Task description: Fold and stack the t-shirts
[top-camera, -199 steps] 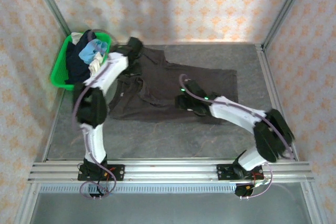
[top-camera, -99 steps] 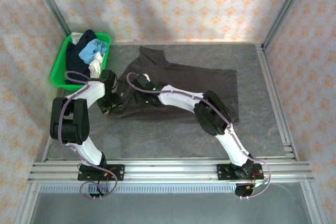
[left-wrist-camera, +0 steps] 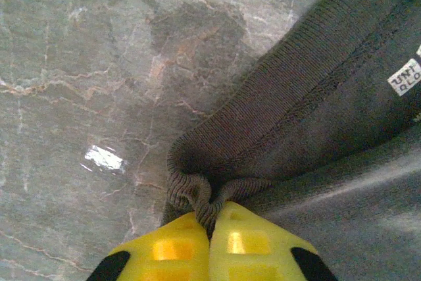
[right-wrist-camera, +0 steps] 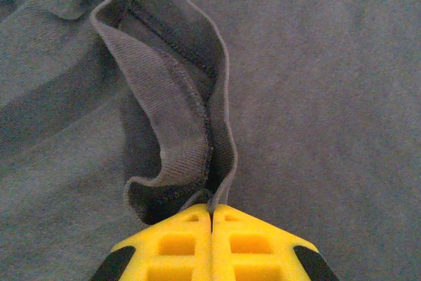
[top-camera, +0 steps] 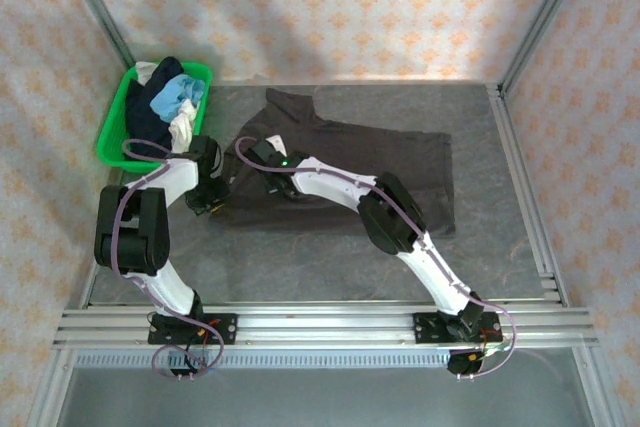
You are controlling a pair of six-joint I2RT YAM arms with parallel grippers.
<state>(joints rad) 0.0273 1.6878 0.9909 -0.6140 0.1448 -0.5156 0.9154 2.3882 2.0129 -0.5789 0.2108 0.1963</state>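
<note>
A large dark brown-grey t-shirt (top-camera: pixel 370 162) lies spread on the grey stone table. My left gripper (top-camera: pixel 205 202) is at the shirt's left edge and is shut on a bunched ribbed hem (left-wrist-camera: pixel 197 192); a white label (left-wrist-camera: pixel 404 77) shows nearby. My right gripper (top-camera: pixel 262 159) reaches far left over the shirt and is shut on a raised fold of ribbed cloth (right-wrist-camera: pixel 177 116) that stands up in a loop. Navy, light blue and cream shirts (top-camera: pixel 170 102) are piled in the green basket.
The green plastic basket (top-camera: pixel 112 137) sits at the table's back left corner. Bare grey stone table (top-camera: pixel 330 257) lies between the shirt and the arm bases. Metal frame rails (top-camera: pixel 520 177) border the right side.
A second ago the left arm reached to the shirt's collar and the right gripper was mid-shirt. The left gripper pulled back to the left edge; the right gripper swung far left.
</note>
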